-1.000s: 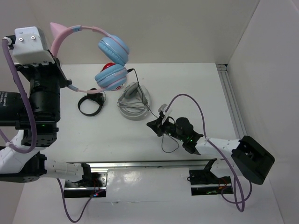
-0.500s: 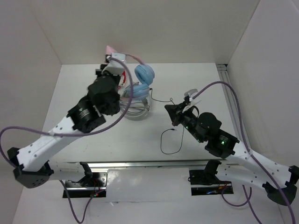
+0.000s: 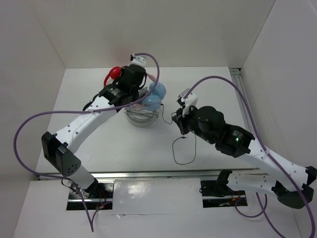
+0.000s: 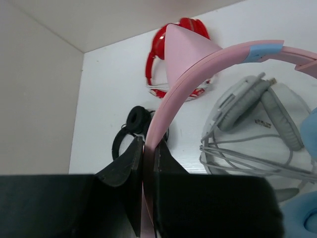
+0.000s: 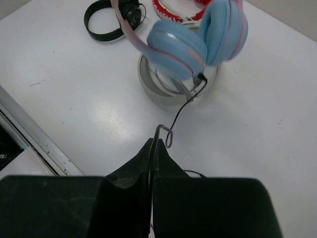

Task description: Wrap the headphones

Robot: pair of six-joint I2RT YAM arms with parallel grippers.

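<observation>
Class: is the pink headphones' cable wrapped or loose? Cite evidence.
Loose: the cable runs from a blue earcup to the right claw, slack trailing across the table.

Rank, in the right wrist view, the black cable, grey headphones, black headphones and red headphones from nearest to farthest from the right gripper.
Measured from the right gripper:
1. black cable: pinched in its jaws, centre.
2. grey headphones: just ahead, centre.
3. black headphones, far upper left, and red headphones, far top centre: too close to call.
</observation>
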